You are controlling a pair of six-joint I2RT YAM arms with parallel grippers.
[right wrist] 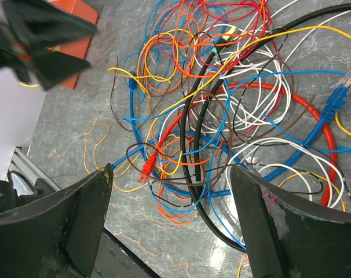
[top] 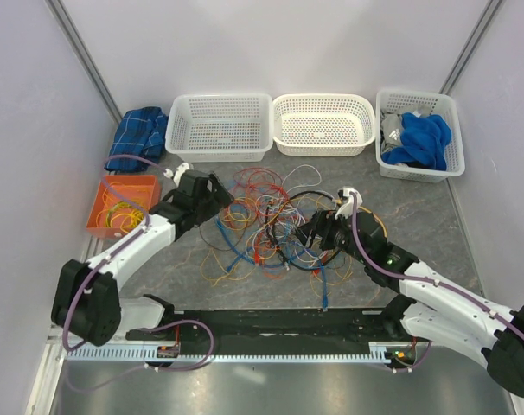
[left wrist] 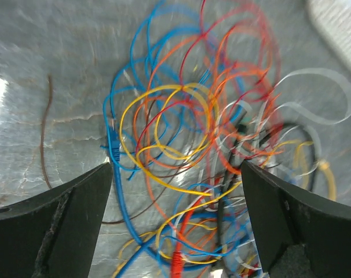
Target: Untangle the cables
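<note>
The cables (top: 266,220) lie in a tangled heap on the grey table: thin yellow, orange, red, blue, white and brown wires plus a thicker black loop (top: 301,194). My left gripper (top: 217,195) hovers at the heap's left edge, open and empty; its wrist view shows yellow loops (left wrist: 164,124) between the spread jaws (left wrist: 176,164). My right gripper (top: 318,232) is over the heap's right part, open and empty (right wrist: 171,168). Below it lie the black cable (right wrist: 193,116), a red plug (right wrist: 146,167) and a blue plug (right wrist: 340,92).
Two empty white baskets (top: 219,98) (top: 322,98) and a third (top: 418,92) holding blue cloth stand at the back. A blue plaid cloth (top: 141,134) lies at back left. An orange tray (top: 96,207) with yellow wires sits at left. A black rail (top: 271,324) runs along the near edge.
</note>
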